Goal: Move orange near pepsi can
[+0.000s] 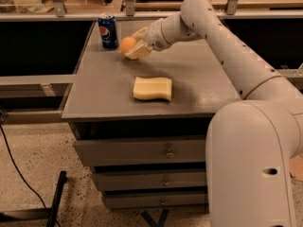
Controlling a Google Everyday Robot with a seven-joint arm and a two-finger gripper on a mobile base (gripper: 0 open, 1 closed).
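orange (126, 45): between the fingers at the far left part of the table (94, 98), just beside the pepsi can (108, 31) with a small gap showing, so nothing is touched.
gripper (132, 45): reached in from the right, right by the can.
fingers (138, 54): opening around the orange, one pale finger seen above it and one below.
why kept low: a round fruit would likely roll if dropped, so a gentle set-down by the can is probably intended.
sponge (152, 89): left flat mid-table, well apart from the can and out of the arm's way.
hard to tell: whether the orange is resting on the table or just off it. Its right side is hidden by the fingers, and the arm's base is cut off at the bottom edge.
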